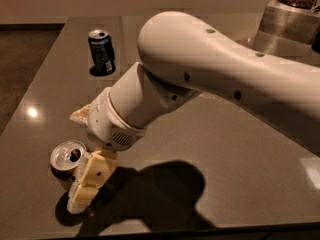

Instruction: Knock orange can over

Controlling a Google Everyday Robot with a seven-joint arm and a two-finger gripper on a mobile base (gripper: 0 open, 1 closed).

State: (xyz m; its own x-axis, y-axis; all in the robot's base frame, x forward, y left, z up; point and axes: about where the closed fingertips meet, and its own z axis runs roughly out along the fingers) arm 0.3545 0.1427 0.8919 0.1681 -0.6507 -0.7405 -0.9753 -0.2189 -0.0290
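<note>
Across a dark, glossy tabletop (225,149), reaching low toward the near left corner with the gripper (84,156). Showing its fingers spread wide and holding nothing: one cream finger (92,176) lying against, or just beside, the right side of the orange can (67,159), the other poking out behind it.

Finding the orange can standing upright close to the front edge, silver top up, mouth looking open, well apart from the dark blue can (101,50) at the far side.

Judging it as light, thin-walled aluminium, possibly part empty; stiff enough for a shove, yet easy to dent. Expecting a slick body on a slick surface, so probably sliding rather than tipping if pushed low. Going for a grasp: just starting to close the fingers around the can. Minding the near edge, with a rolling can likely dropping off.
</note>
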